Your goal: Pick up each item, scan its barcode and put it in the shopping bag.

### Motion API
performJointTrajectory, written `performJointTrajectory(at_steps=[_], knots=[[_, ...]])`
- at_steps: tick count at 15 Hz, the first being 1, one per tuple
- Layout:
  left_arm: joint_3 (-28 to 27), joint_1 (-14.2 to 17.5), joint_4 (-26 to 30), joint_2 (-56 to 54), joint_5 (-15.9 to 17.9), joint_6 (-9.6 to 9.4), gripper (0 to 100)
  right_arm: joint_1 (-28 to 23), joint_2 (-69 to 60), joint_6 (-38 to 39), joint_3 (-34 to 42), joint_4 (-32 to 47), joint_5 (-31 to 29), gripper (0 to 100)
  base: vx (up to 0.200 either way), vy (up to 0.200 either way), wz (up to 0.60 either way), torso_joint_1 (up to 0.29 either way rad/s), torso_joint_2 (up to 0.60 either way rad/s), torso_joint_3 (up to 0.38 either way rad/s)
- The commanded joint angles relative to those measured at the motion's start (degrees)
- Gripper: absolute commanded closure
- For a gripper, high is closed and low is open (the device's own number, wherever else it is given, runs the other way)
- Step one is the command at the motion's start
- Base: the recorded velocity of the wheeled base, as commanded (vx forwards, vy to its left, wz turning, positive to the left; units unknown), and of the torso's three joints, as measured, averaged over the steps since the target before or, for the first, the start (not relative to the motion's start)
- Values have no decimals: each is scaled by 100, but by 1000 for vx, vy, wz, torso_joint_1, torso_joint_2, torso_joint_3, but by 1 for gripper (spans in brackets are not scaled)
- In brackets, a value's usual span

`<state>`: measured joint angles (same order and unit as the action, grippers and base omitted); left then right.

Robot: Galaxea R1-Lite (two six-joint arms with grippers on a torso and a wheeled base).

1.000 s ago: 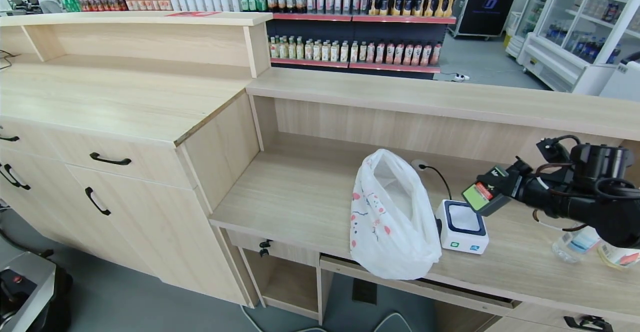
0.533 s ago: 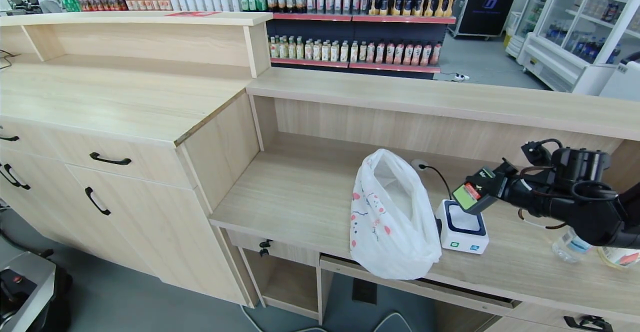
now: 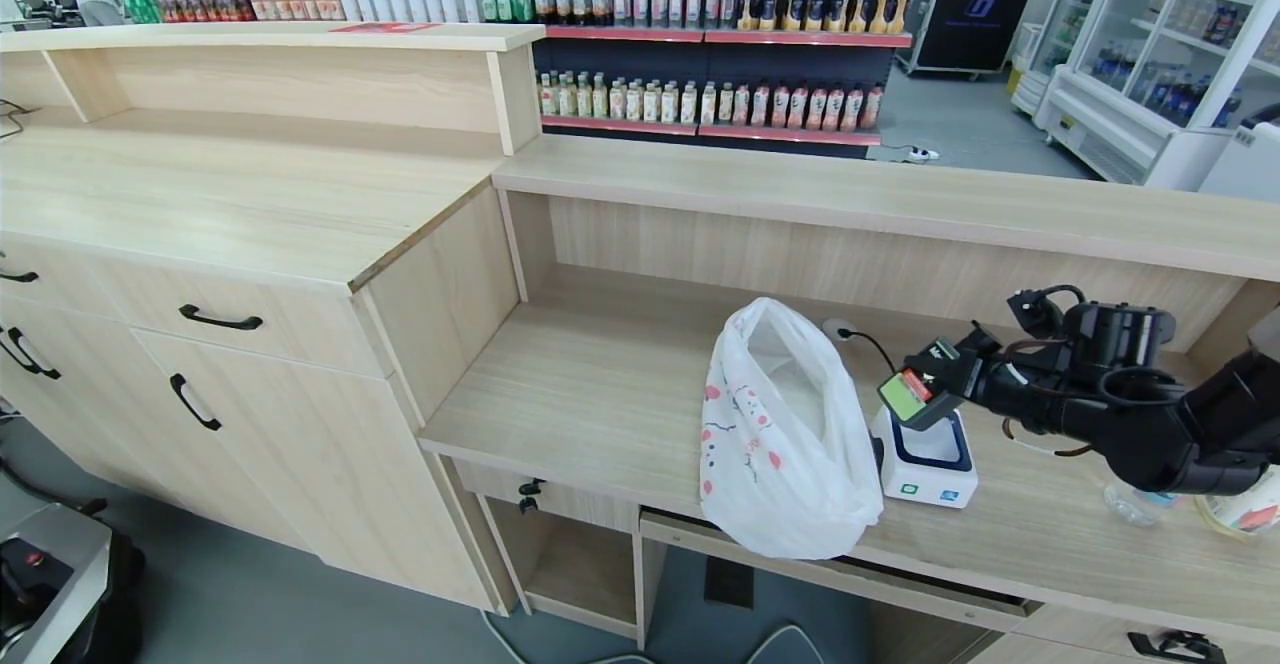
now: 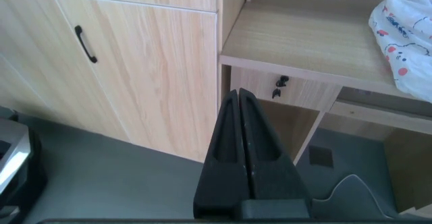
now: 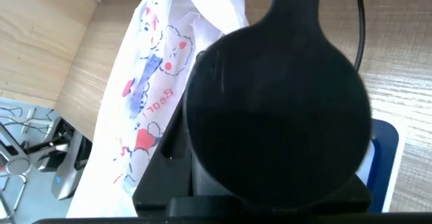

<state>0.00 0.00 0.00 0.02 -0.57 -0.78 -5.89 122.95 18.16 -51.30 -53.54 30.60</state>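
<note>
So over the last second we're carrying the green-and-red item [image 3: 903,396] leftward, and now our right gripper [image 3: 918,389] is pinching it right above the scanner [image 3: 925,474], just beside the shopping bag [image 3: 780,434]. Looks to us like the scan step is happening, with bagging coming next. Our left gripper [image 4: 239,133] is hanging low by the cabinet front, fingers pressed together, holding nothing.
</note>
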Motion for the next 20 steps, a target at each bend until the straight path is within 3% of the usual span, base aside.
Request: performJointTrajectory(at_steps=[1,20], knots=[[0,0,0,-2,-4,8,100,35,141,21,-29,-139,-1,100,0,0,0,0,0,0],[0,0,0,-2,-4,8,100,9,211,3,-108,-165,-36,100,0,0,0,0,0,0]])
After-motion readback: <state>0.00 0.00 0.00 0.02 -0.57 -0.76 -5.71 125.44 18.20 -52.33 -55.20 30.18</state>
